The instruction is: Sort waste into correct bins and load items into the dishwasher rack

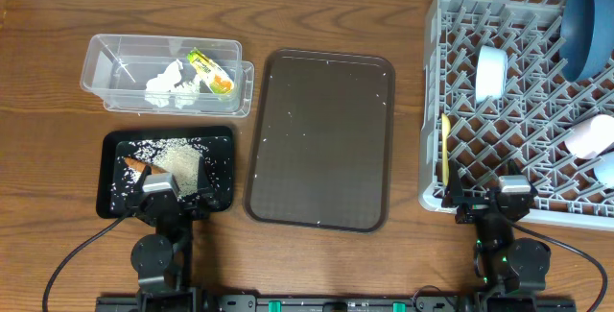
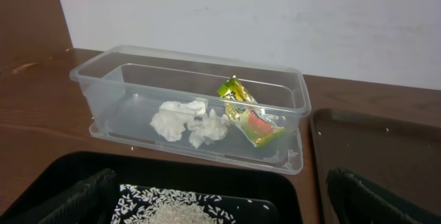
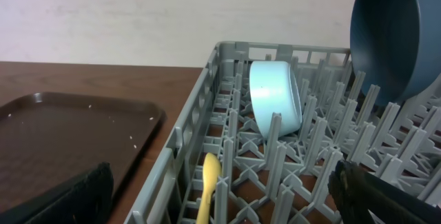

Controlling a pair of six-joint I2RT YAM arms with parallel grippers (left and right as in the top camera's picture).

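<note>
Grey rack [image 1: 518, 130]: two cups [image 1: 491, 72] [image 1: 590, 137], two bowls [image 1: 587, 24], one spoon [image 1: 445, 154].

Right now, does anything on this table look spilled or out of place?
Yes: stray white grains speckle the dark brown serving tray, matching the rice piled in the black tray beside it, so some seems spilled. Nothing else stands out.
</note>
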